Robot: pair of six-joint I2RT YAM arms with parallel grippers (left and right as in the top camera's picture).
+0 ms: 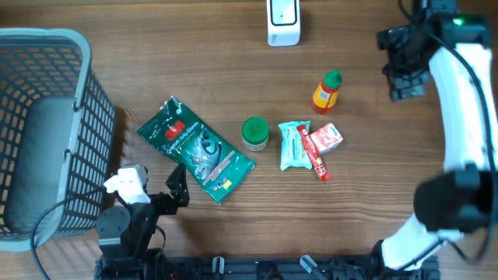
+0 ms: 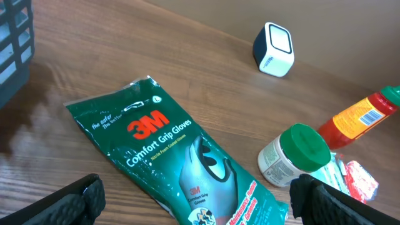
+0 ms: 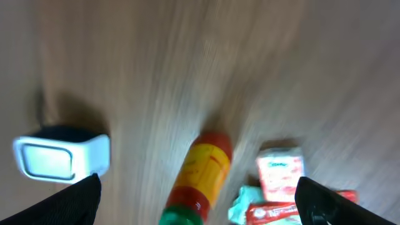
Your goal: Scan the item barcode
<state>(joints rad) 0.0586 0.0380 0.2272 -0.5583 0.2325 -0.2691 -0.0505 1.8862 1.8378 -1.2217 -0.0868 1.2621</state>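
Here the right gripper [image 1: 401,64] hangs with its jaws spread wide and nothing between them, at the far right of the wooden table [image 1: 366,210], apart from every item. The left gripper [image 1: 178,187], likewise spread and empty, rests at the near left, just beside the 3M glove packet [image 1: 196,148]. The item to be scanned is most probably the sauce bottle [image 1: 327,93], since it stands nearest the right gripper and the white barcode scanner [image 1: 282,22], which sits at the far edge, left of the bottle. The bottle appears to stand upright, long axis vertical, green cap [image 1: 332,78] uppermost. The left wrist view shows on its side a pale panel [image 2: 370,114] that looks like the barcode, facing roughly the near left. To do the step well, the right gripper should close across the body below the cap, clear of that panel, then turn the bottle until the panel squarely faces the scanner's window. A green-lidded jar [image 1: 255,133], a teal packet [image 1: 294,145] and a red packet [image 1: 327,138] lie near the bottle and are best left undisturbed.
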